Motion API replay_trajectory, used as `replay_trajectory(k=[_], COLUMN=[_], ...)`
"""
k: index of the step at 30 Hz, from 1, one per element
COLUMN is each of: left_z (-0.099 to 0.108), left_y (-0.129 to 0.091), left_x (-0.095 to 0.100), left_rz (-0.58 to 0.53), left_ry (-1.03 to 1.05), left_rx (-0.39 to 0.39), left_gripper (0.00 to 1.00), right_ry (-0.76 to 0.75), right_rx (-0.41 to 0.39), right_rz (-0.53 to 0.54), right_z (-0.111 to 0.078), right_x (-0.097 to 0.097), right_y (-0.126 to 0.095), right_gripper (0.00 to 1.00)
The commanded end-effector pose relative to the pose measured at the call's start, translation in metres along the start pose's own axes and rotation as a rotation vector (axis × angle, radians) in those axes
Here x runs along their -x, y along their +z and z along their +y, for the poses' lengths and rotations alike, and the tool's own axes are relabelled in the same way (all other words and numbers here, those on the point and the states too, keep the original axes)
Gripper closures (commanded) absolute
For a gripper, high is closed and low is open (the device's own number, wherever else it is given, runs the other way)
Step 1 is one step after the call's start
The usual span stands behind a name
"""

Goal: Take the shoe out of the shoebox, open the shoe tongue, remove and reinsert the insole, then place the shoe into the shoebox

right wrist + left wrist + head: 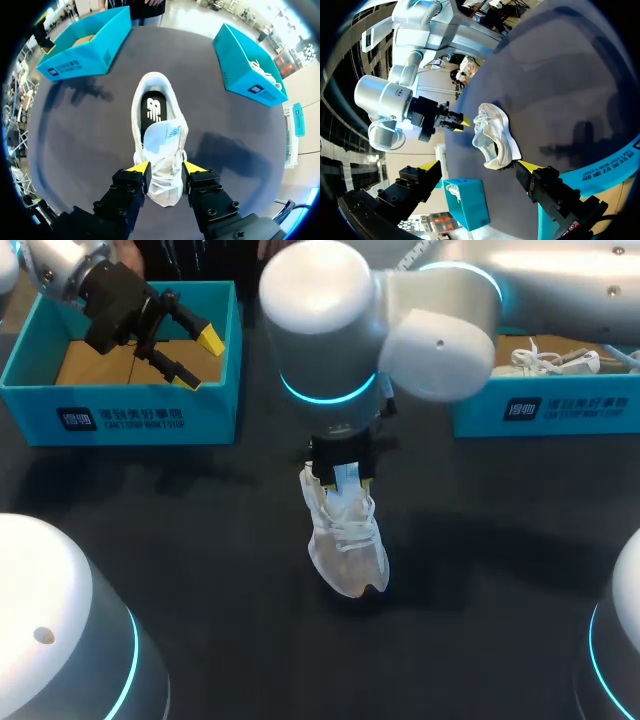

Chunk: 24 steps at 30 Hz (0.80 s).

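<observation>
hovering above the white shoe (165, 150) on the dark table (200, 540)
right gripper (166, 168) has its yellow-tipped fingers part open above the shoe, not touching it. the shoe sits between the two boxes, heel pointing away from the gripper, tongue (165, 136) raised over the opening. the black insole (152, 112) inside shows a white logo, and the tongue carries a pale blue label with a small mark. left gripper (200, 360) hangs spread wide and empty over the left shoebox (130, 420), well apart from the shoe. both teal boxes bear a white logo and print on their front walls; the right box (545, 410) holds another white shoe (550, 360).
</observation>
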<state>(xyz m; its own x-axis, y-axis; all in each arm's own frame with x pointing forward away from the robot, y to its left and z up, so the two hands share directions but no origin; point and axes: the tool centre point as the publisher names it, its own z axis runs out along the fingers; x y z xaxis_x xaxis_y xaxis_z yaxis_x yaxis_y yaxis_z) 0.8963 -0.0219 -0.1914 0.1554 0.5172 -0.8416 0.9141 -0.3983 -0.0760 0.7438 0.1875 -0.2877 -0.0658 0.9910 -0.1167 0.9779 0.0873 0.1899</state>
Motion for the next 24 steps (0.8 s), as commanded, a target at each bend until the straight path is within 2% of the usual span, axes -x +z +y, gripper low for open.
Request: replay_trajectory(k=[1,13,24], left_z=[0.000,0.000,0.000], left_y=[0.000,0.000,0.000], left_x=[0.000,0.000,0.000], left_rz=[0.002,0.002,0.002], left_ry=[0.001,0.001,0.001], left_rx=[0.000,0.000,0.000], left_gripper=[0.00,0.00,0.00], right_ry=[0.006,0.007,-0.020], right_rx=[0.005,-0.005,-0.053], right_rz=[0.034,0.065,0.055], right_z=[0.000,0.012,0.025], right_x=[0.006,0.004,-0.007], right_y=[0.009,0.035,0.051], right_gripper=[0.64,0.71,0.70])
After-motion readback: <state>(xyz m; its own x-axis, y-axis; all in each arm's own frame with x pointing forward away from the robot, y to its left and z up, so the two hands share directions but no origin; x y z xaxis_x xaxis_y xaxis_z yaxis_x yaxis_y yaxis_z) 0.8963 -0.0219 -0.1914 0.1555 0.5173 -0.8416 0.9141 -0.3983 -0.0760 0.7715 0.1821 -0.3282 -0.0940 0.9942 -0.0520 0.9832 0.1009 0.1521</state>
